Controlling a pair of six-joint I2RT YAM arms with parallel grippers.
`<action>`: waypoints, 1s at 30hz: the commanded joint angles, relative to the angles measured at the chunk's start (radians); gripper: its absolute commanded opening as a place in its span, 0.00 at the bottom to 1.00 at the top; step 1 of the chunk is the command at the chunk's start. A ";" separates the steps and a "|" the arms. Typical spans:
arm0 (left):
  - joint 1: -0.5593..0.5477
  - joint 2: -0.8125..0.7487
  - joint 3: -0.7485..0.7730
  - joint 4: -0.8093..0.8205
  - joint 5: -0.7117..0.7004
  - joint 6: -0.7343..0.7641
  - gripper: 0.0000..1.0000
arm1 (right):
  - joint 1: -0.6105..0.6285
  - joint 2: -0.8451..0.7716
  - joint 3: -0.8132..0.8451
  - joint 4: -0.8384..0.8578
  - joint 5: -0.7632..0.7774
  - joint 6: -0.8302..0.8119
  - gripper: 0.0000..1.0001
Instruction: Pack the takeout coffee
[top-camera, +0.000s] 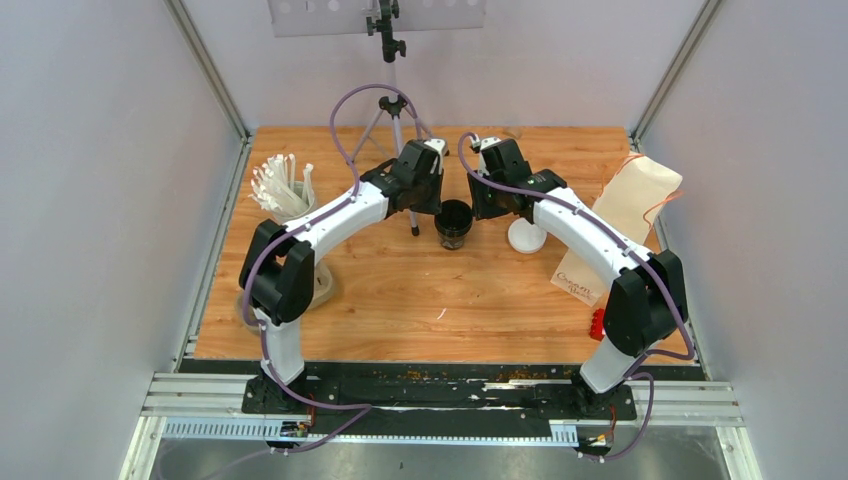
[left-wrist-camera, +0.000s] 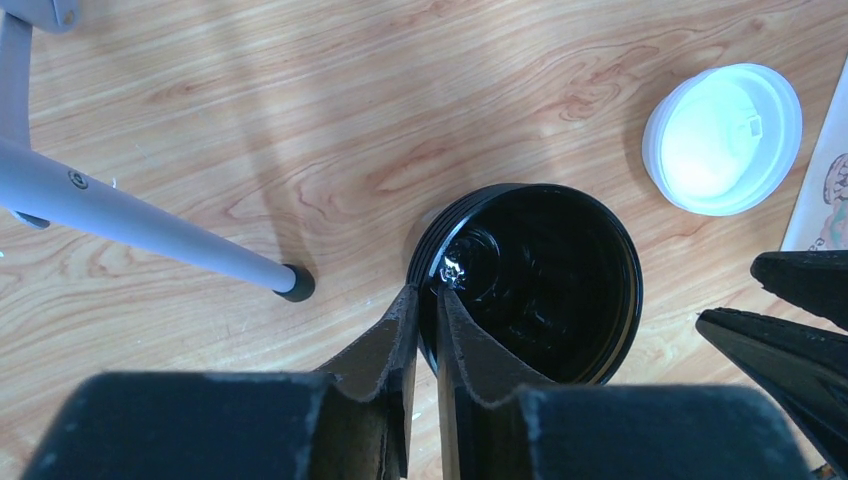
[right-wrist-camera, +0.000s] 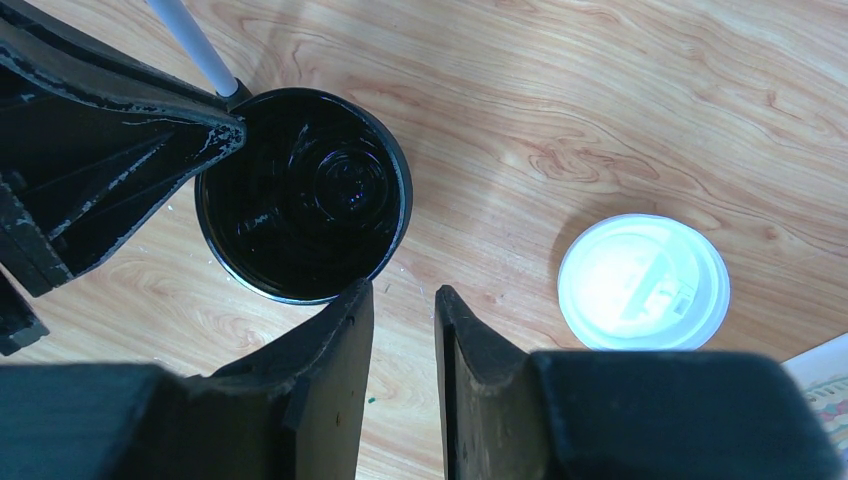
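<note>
Rising from bases at the near edge, both arms folded at the elbow & reached inward, wrists tipped down. They met over the middle of the table (top-camera: 400, 300), either side of the black cup (top-camera: 453, 223). Cup stood upright & unlidded. White lid (top-camera: 527, 237) lay flat on the wood just beside it, on the robot's R.

L gripper (left-wrist-camera: 428, 292): L wrist cam showed what the top view hid. One finger sat outside the cup's wall, the other inside, rim in the thin gap btwn them. Couldn't tell if it was clamped or slack.

R gripper (right-wrist-camera: 405, 290): R wrist cam showed jaws a bit apart, bare wood btwn, gripping nothing, one fingertip right by the cup's rim.

Farther back, a tripod leg (left-wrist-camera: 150, 215) footed near the cup. Only the top view had the cup of straws (top-camera: 283, 190) far L; the paper bag (top-camera: 625, 210) at R showed in all three.
</note>
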 joint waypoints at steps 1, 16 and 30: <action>-0.006 0.010 0.041 0.004 -0.006 0.021 0.19 | -0.006 -0.040 0.002 0.045 -0.008 -0.007 0.30; -0.008 0.005 0.049 0.002 0.047 0.023 0.00 | -0.008 -0.038 0.005 0.043 -0.015 -0.004 0.30; -0.007 0.004 0.162 -0.061 0.093 0.001 0.00 | -0.009 -0.073 0.027 0.006 -0.001 0.020 0.30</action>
